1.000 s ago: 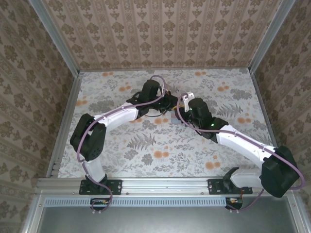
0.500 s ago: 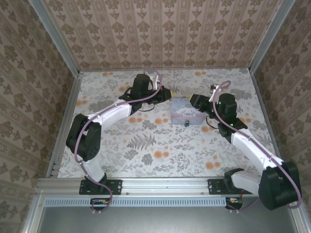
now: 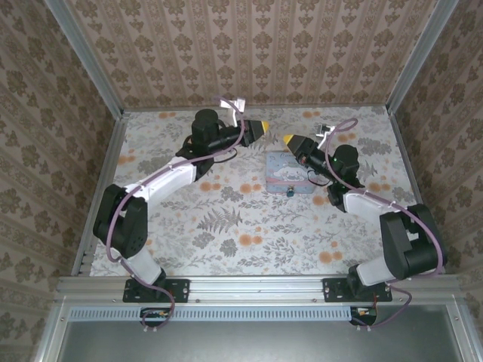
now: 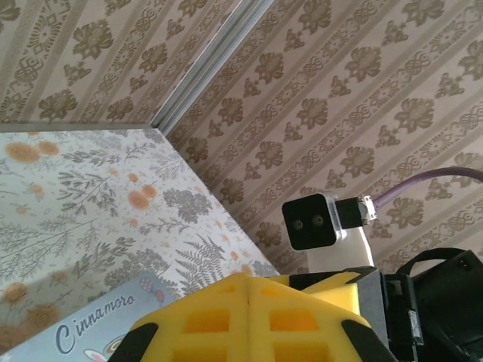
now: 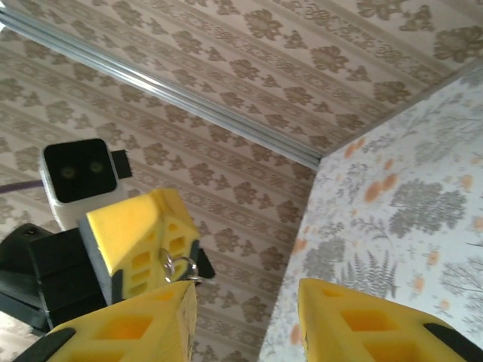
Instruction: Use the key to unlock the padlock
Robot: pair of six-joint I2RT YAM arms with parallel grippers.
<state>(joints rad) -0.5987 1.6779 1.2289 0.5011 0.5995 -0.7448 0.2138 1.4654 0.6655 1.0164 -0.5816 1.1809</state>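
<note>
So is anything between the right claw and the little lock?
Nothing visible blocks it. The right claw hangs raised past the tin's far side; the lock sits at the tin's near side, likely reachable over the top.

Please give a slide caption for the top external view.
The left tool, shut, and right tool, open, face each other near the pale blue tin, padlock at its near edge.

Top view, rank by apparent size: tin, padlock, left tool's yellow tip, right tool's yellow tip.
1. tin
2. left tool and right tool, yellow tips: they look alike and both seem nearer the camera, so unranked.
3. padlock, a dark speck at the tin's near edge.
</note>
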